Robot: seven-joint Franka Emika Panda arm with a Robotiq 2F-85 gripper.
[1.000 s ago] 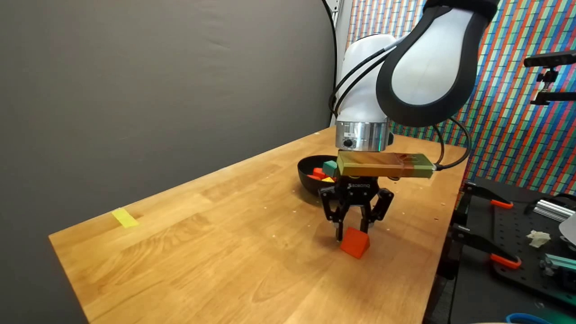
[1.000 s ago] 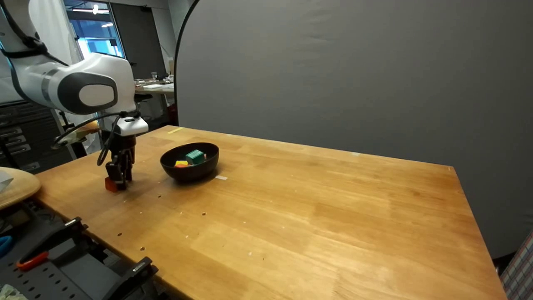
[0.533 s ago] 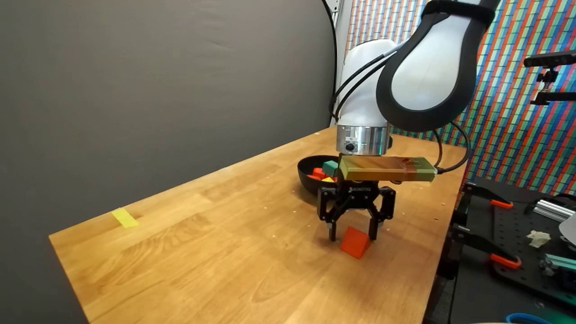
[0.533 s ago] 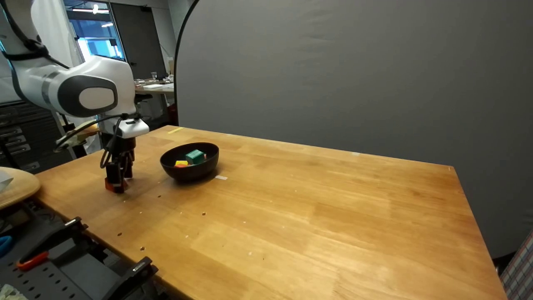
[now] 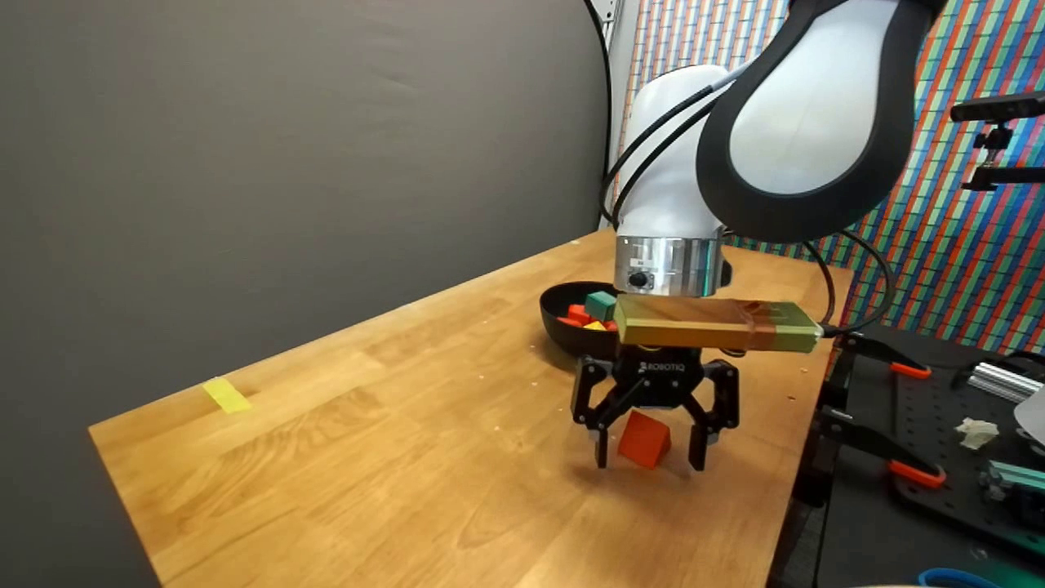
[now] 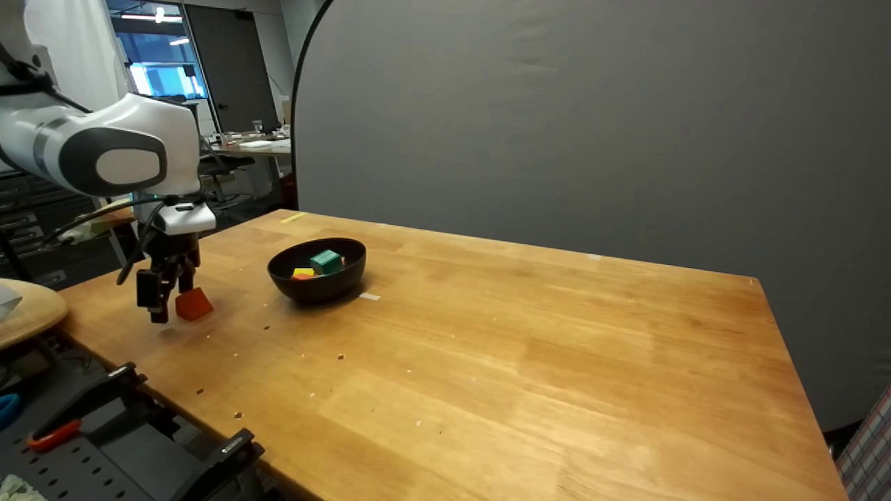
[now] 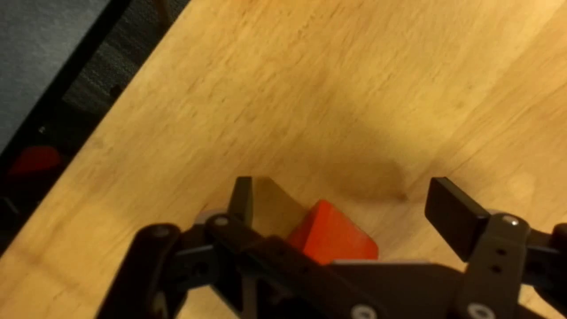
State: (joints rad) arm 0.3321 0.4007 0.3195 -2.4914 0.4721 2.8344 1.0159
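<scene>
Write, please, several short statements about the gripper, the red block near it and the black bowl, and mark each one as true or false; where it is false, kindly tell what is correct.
1. The gripper has its jaws spread apart. True.
2. The red block rests on the wooden table. True.
3. The gripper squeezes the red block. False: both jaws stand clear of it.
4. A green block lies inside the black bowl. True.
5. The black bowl is upside down. False: it stands upright.
6. The green block is alone in the black bowl. False: red pieces and a yellow piece are in there too.
</scene>
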